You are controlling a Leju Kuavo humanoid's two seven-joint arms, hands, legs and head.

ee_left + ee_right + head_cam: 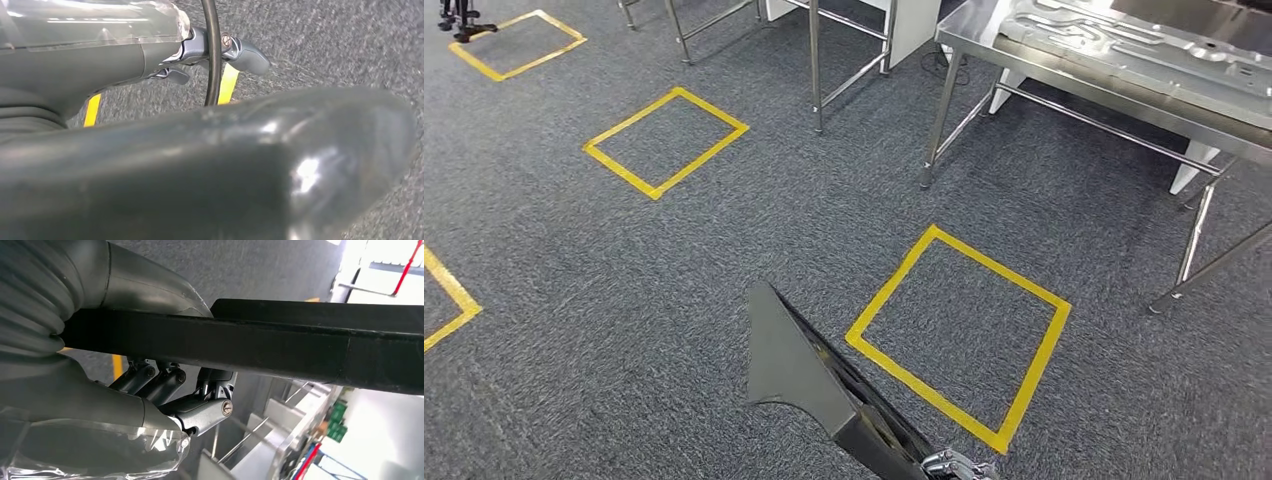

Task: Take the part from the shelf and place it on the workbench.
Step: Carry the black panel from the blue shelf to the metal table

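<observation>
Part: dark, flat sheet-metal panel (799,365) with a pointed upper corner and a curved cut-out along one side; carried low over the grey carpet (574,300), its lower end cut off by the bottom edge of the head view. In the right wrist view it appears as a long dark bar (280,347) seen edge-on.
Right hand: (165,395) clamped on the part, thumb over one face and darker fingers (150,380) curled under the other; clear plastic film wraps part of the hand.
Left hand: (200,55) fingers (250,55) seen close by a thin dark curved edge (212,50); a large blurred dark mass (210,170), too close to make out, covers much of that view, so whether the fingers are closed on anything cannot be told.
Silver fragment: a small metallic piece (959,465) at the bottom edge of the head view, beside the part's lower end; too cropped to identify.
Workbench: steel table (1074,75) at upper right, well apart from the part, far side cut off; a pale pressed metal panel (1144,45) lies on it.
Floor marks: yellow tape squares, one (959,335) just beside the part, another (666,142) farther off.
</observation>
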